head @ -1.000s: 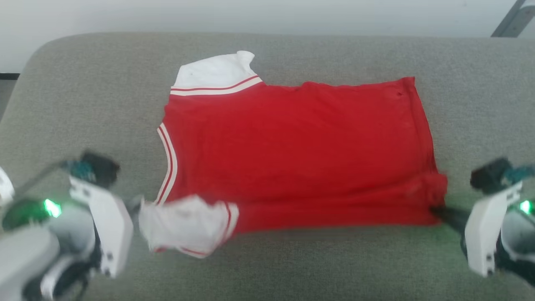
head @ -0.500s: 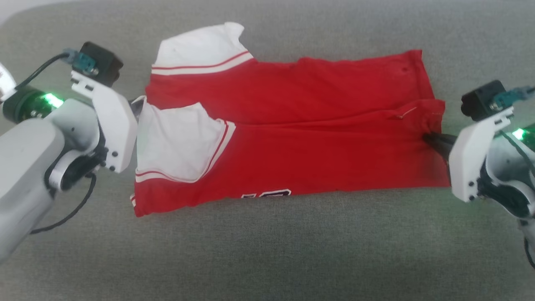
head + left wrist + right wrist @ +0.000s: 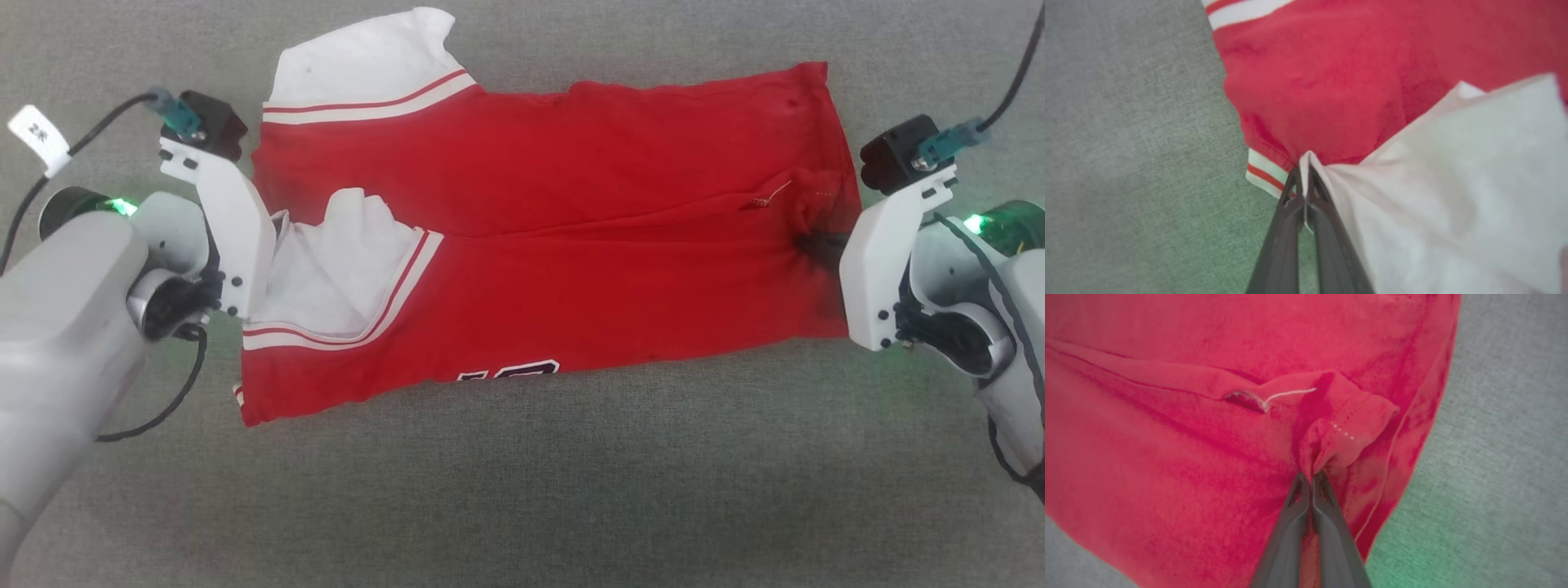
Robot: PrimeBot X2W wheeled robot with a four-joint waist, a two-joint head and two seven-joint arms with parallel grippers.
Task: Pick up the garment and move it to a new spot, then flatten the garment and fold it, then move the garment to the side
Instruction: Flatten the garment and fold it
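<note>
Red garment [image 3: 588,180], sleeve [image 3: 1453,183] in left gripper [image 3: 1303,171], hem [image 3: 1347,428] in right gripper [image 3: 1312,475].

In the head view the left gripper [image 3: 1303,175] has its fingers hidden behind its white mount [image 3: 237,237], and the fingers [image 3: 820,245] of the right gripper [image 3: 1311,475] are half buried in a red fold. The jersey [image 3: 571,245] folds over its numerals [image 3: 510,371], leaving them unreadable. The print on the cable tag [image 3: 37,135] is too small to read. Both wrist views cut the jersey at their edges; the left one is blurred.
</note>
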